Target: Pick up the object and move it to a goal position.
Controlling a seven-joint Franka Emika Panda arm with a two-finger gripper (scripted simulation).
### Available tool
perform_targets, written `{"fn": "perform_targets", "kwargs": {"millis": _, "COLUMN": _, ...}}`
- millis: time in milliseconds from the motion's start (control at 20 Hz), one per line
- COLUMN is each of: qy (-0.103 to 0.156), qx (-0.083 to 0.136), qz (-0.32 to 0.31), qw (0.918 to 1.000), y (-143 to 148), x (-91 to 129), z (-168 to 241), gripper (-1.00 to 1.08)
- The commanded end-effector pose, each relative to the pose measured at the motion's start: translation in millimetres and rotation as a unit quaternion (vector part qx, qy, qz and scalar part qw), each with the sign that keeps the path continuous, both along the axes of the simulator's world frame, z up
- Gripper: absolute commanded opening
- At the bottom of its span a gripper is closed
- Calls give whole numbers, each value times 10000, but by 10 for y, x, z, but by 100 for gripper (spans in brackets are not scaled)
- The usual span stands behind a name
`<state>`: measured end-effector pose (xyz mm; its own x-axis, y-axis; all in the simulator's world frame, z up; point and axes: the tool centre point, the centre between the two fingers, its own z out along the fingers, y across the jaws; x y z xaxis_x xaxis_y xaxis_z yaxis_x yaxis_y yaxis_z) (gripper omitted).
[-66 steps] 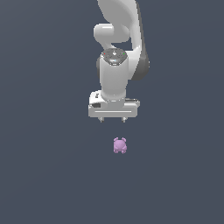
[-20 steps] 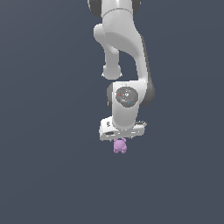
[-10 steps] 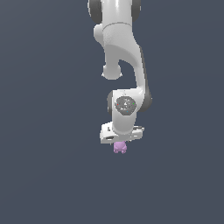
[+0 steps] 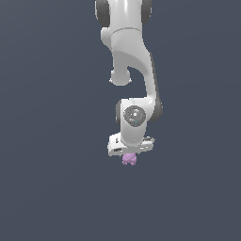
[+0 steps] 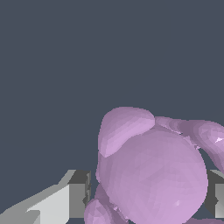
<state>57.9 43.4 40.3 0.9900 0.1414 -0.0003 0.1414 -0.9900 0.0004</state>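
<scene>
The pincer (image 4: 130, 156) hung low over the table (image 4: 52, 188), its fingers (image 5: 79, 192) spread on either side of the pink toy figure (image 4: 129, 159), not visibly gripping. Closing off-centre on that rounded, lumpy body could squeeze it out sideways.

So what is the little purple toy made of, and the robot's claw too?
The purple toy looks like smooth matte plastic or rubber: rounded lumps, soft shading, one tiny glint. It could be either, since this is a simulator's render. The claw looks like hard plastic or painted metal, with pale grey, flat-sided fingers and sharp edges. In the exterior view the arm is glossy white, like a moulded shell.
</scene>
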Motion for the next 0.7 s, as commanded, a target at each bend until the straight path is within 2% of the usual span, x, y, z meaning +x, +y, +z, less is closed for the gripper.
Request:
{"fn": "perform_targets", "kwargs": {"millis": 0, "qy": -1, "qx": 1, "qz": 2, "qw": 10000, "y": 3, "x": 1, "z": -1, "gripper": -100}}
{"fn": "perform_targets", "kwargs": {"millis": 400, "qy": -1, "qx": 1, "qz": 2, "qw": 10000, "y": -20, "x": 1, "z": 26, "gripper": -100}}
{"fn": "perform_targets", "kwargs": {"millis": 650, "qy": -1, "qx": 1, "qz": 2, "qw": 10000, "y": -169, "x": 2, "z": 197, "gripper": -100}}
